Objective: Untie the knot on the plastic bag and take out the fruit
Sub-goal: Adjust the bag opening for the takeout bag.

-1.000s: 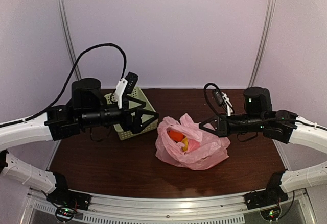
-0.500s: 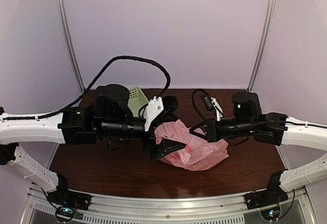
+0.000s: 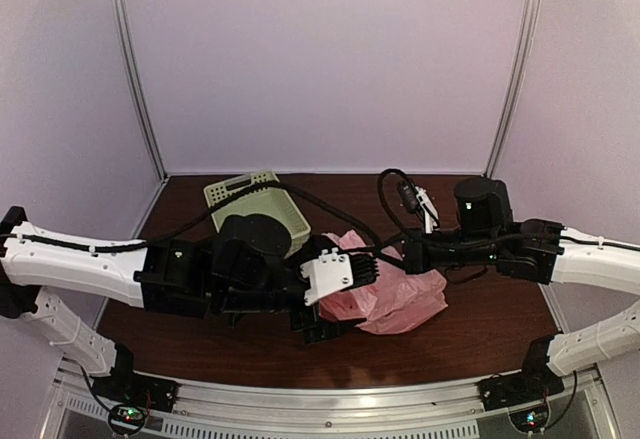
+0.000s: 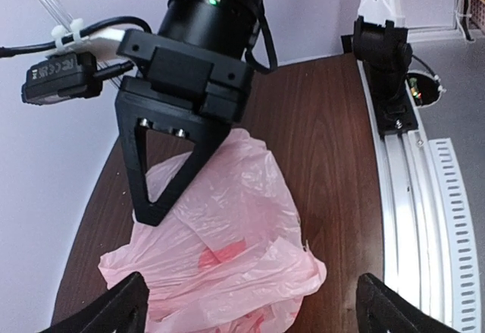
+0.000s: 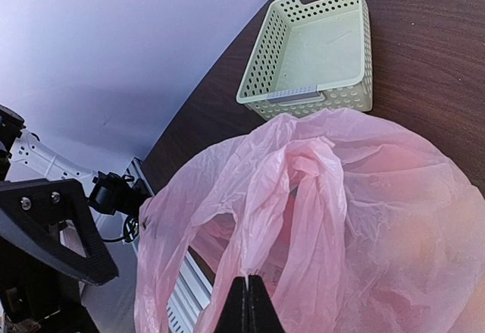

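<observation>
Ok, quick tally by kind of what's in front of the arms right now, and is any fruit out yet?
Plastic bag: 1
Basket: 1
Fruit outside the bag: 0 (anything inside cannot be counted through the plastic)
Total: 2

left arm swung from basket (image 3: 258, 202) over to plastic bag (image 3: 405, 297), left gripper (image 3: 322, 321) now high over its left side, bag collapsed, fruit no longer showing
</observation>
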You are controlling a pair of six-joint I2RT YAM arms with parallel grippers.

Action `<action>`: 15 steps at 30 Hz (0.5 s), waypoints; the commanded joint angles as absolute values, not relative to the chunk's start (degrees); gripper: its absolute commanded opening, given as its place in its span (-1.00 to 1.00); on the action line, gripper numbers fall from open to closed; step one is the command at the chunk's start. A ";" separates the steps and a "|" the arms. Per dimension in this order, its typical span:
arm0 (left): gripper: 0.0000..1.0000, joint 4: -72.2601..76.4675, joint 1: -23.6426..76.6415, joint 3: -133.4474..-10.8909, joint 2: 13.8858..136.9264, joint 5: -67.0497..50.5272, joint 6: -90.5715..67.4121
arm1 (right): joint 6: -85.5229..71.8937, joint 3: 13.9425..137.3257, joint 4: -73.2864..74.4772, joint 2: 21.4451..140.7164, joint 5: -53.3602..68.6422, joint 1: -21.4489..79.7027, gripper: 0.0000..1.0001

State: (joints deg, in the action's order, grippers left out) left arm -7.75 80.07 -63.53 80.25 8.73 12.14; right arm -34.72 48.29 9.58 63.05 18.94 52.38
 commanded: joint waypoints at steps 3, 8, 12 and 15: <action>0.95 -7.58 81.90 -63.59 84.70 16.71 19.14 | -35.39 49.48 9.40 62.49 17.12 52.60 -1.00; 0.94 -5.96 82.76 -63.92 86.49 22.10 21.29 | -35.49 49.58 9.32 62.66 17.08 52.65 -1.00; 0.59 -3.44 82.86 -64.58 87.46 27.03 21.59 | -35.75 49.35 9.21 62.92 16.88 52.65 -1.00; 0.25 -2.04 82.92 -65.56 88.66 31.83 21.22 | -36.00 49.14 8.90 62.97 16.66 52.65 -1.00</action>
State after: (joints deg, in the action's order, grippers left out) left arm -6.46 82.70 -63.55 86.78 23.68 20.36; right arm -35.20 48.29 9.54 63.05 18.00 52.38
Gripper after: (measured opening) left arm 0.704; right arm 0.009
